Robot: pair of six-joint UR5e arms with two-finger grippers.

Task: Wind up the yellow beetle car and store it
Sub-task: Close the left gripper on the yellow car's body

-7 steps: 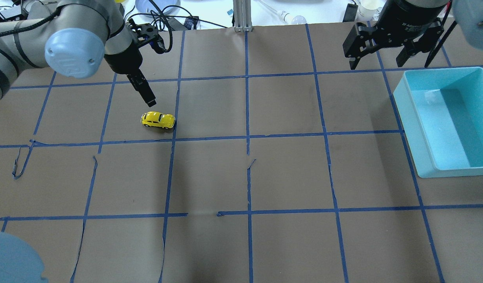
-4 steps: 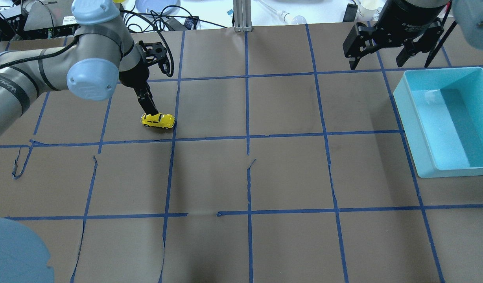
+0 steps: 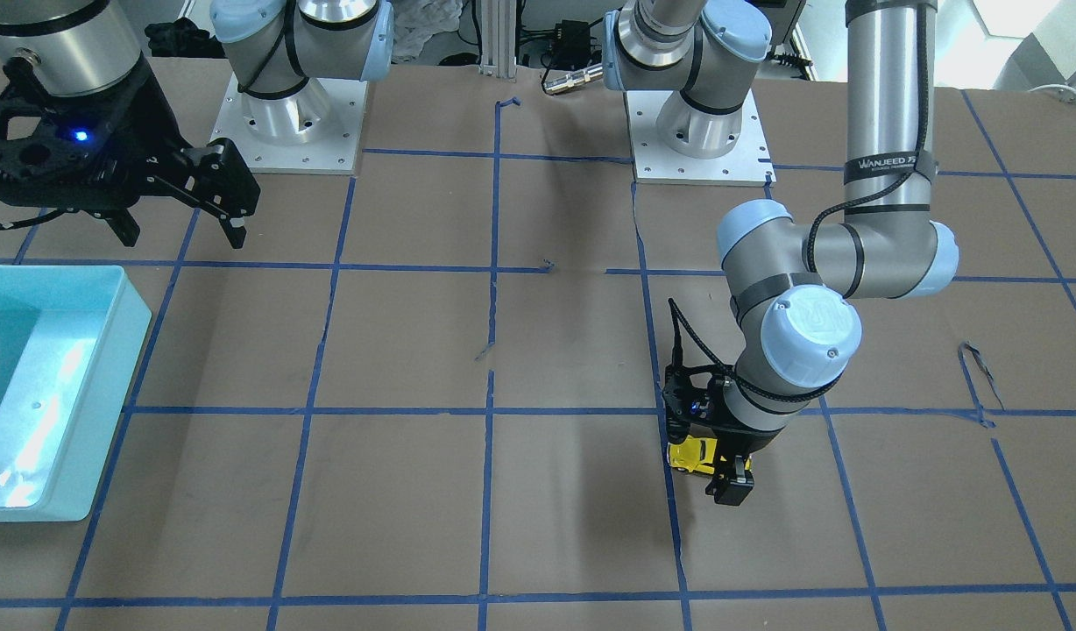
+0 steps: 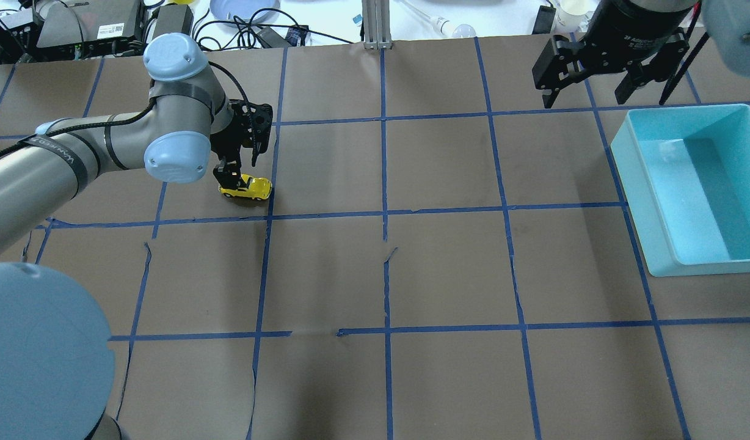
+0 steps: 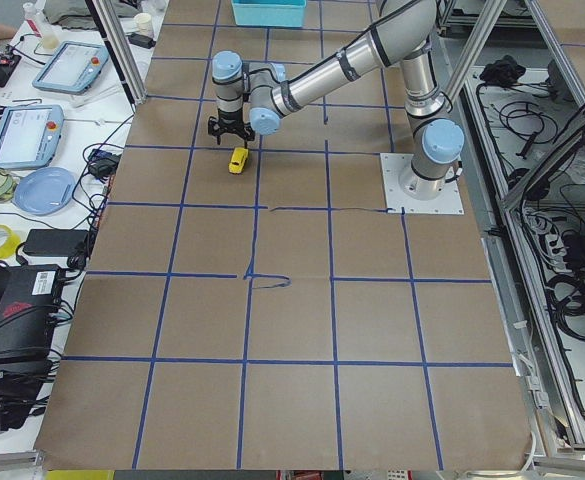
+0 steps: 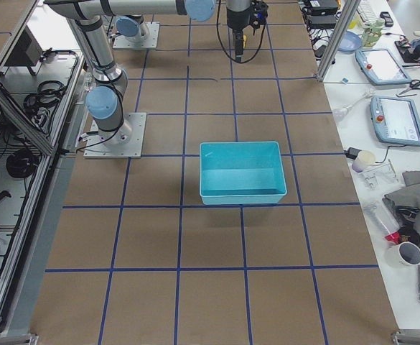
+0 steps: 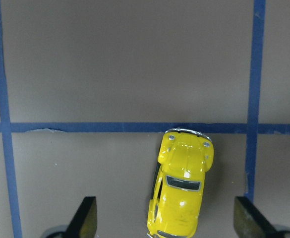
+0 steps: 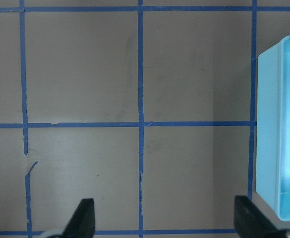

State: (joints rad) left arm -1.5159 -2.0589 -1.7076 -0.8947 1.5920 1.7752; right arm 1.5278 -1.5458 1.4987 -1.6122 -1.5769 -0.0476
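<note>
The yellow beetle car [image 4: 254, 189] sits on the brown table left of centre, its wheels on the paper. It also shows in the front view [image 3: 690, 455], the left side view [image 5: 238, 160] and the left wrist view [image 7: 182, 193]. My left gripper [image 4: 234, 179] is low over the car and open, with one finger on each side of the car's rear half and neither touching it [image 7: 167, 220]. My right gripper [image 4: 589, 91] hangs open and empty above the table at the far right, beside the teal bin [image 4: 631, 201].
The teal bin [image 3: 117, 368] is open-topped and shows nothing inside; its edge shows in the right wrist view [image 8: 271, 134]. Blue tape lines [image 4: 384, 214] grid the table, with some torn strips. Cables and devices lie beyond the far edge.
My left arm has come down and forward, so its fingers went from above and behind the car to straddling it. The car and the right arm have not moved.
</note>
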